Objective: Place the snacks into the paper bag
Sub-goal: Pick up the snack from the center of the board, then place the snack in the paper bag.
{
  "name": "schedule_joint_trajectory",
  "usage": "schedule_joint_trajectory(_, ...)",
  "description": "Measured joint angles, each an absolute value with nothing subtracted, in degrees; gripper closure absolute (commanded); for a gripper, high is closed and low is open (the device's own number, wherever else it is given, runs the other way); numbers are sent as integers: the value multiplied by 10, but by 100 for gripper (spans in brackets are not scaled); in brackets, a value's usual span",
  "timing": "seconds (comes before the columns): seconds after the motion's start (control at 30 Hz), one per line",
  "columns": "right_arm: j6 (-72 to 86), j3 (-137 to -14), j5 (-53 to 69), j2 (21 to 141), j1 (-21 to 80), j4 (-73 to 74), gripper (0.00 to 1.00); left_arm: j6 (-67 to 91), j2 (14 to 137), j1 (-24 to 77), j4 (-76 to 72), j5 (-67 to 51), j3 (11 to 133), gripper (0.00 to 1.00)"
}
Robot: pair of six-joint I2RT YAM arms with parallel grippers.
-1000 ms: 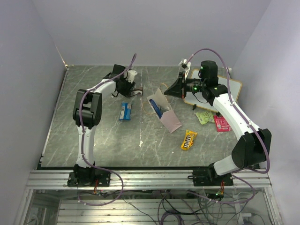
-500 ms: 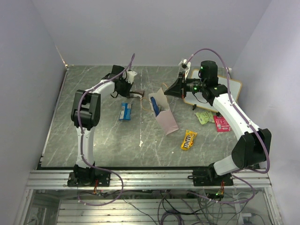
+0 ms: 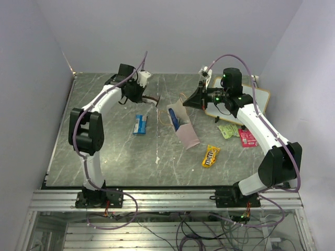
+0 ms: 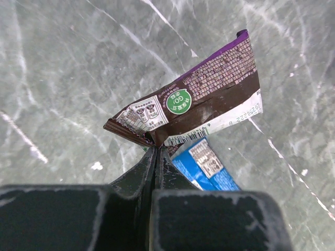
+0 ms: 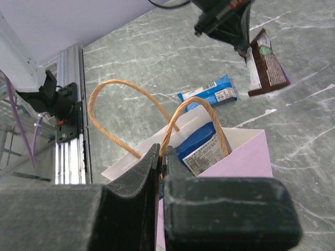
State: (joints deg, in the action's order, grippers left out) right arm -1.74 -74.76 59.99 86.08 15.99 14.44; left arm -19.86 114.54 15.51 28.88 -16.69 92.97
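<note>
Left gripper (image 4: 156, 149) was seen fully closed, its jaws pinched on the crimped end of a brown-and-purple foil snack bar packet (image 4: 209, 102). The bar was hung clear of the grey marbled table (image 3: 104, 151), just left of the bag mouth in the top view, and was judged to be on its way to a drop-in. A flat blue-white wrapper packet (image 4: 207, 167) was lying on the table below, near the bar, not yet picked. Right gripper (image 5: 160, 152) was closed too, clamped on one thin tan loop handle (image 5: 196, 99) of the small pale pinkish-beige paper bag (image 5: 238, 157). The handle was apparently held so that the bag was steadied and its mouth kept open toward the left arm. A dark blue chip bag (image 5: 201, 146) was seen already inside. Right of the bag, a yellow M&M's packet (image 3: 211, 156), a light green packet (image 3: 228, 130) and a pink-red packet (image 3: 247, 138) were lying apart on the table. No silver-grey packet was found in any view. Task was judged partly done.
</note>
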Motion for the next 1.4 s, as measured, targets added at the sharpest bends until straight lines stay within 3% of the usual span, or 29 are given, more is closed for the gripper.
schedule_joint_trajectory(0.73, 28, -757, 563, 872, 190, 111, 100, -214, 889, 172, 458, -135, 1006, 93)
schedule_joint_trajectory(1.4, 77, -758, 556, 893, 208, 71, 100, -208, 844, 289, 562, -86, 1027, 93)
